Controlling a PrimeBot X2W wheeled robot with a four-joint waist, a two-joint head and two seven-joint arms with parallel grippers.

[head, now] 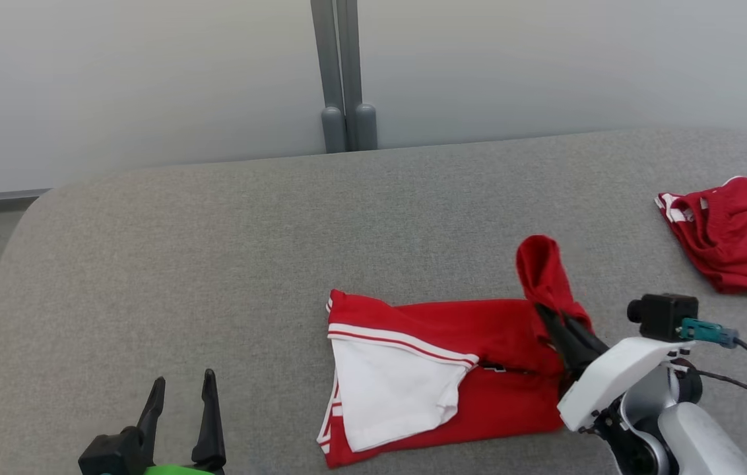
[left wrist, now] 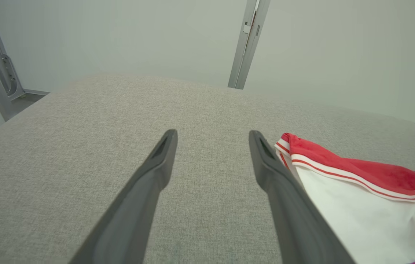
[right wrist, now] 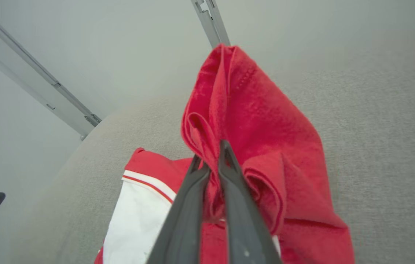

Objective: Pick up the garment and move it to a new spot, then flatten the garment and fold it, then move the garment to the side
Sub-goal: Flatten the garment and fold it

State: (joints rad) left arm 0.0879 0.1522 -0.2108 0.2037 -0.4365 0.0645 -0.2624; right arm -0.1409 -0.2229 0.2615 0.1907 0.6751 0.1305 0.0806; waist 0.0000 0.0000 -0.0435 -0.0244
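Since I'm mid-fold, R claw (right wrist: 210,157) is clamped on the garment (head: 439,326) at its 3 o'clock end — lifted to swing over; L claw (head: 183,379) idles at 7, fingers apart.

A: Where is the garment (head: 439,369) placed?
B: It is laid on the near middle of the desk (head: 215,264). Its right end is lifted and pinched in the right hand (head: 545,311).
A: And around it?
B: The left hand (head: 183,377) is found well apart on the left, fingers spread. A second garment (head: 736,231) is laid far right. A post (head: 344,72) is seen behind the desk.
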